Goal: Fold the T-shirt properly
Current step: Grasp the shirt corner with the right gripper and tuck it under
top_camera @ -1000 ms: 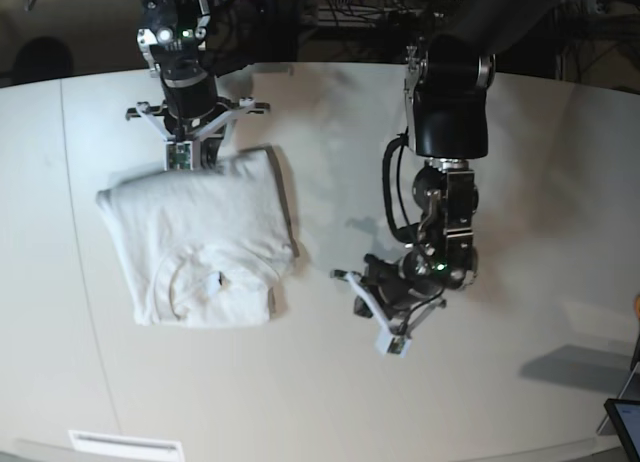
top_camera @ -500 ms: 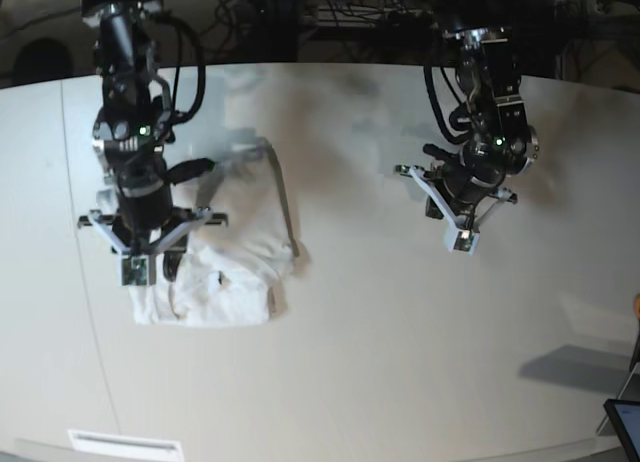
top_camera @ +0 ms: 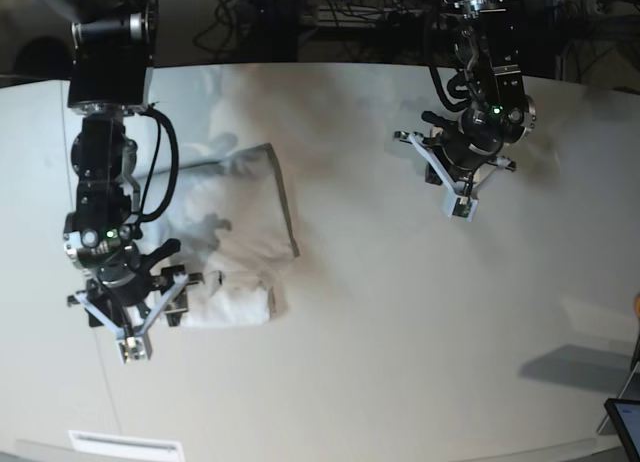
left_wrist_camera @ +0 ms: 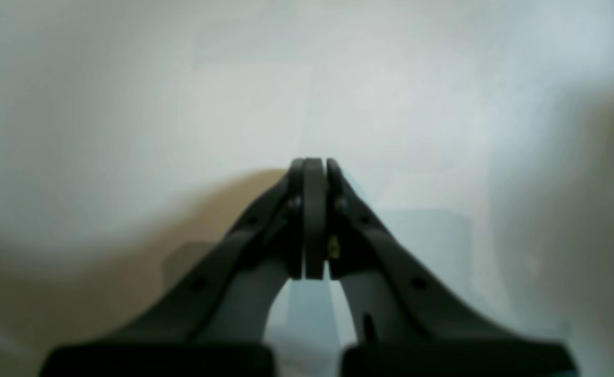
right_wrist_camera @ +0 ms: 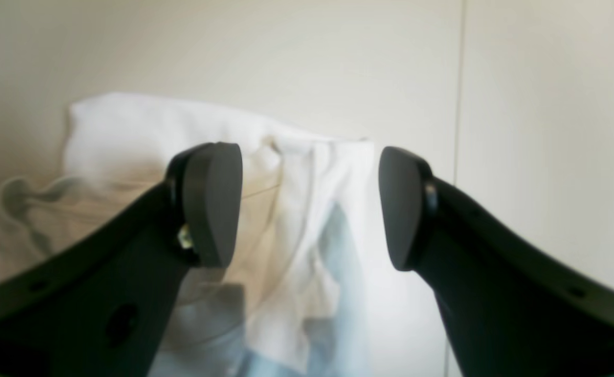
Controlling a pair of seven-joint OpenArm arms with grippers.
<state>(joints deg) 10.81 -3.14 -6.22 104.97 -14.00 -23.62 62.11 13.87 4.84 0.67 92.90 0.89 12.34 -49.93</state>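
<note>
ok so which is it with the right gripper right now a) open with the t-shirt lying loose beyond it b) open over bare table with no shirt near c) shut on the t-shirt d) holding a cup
a: the right gripper has its fingers spread wide apart with nothing between them, and the T-shirt lies on the table beyond.

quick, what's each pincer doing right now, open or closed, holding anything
left pincer: closed, holding nothing, over bare table.
right pincer: open, holding nothing, with the T-shirt lying just beyond its fingertips.
</note>
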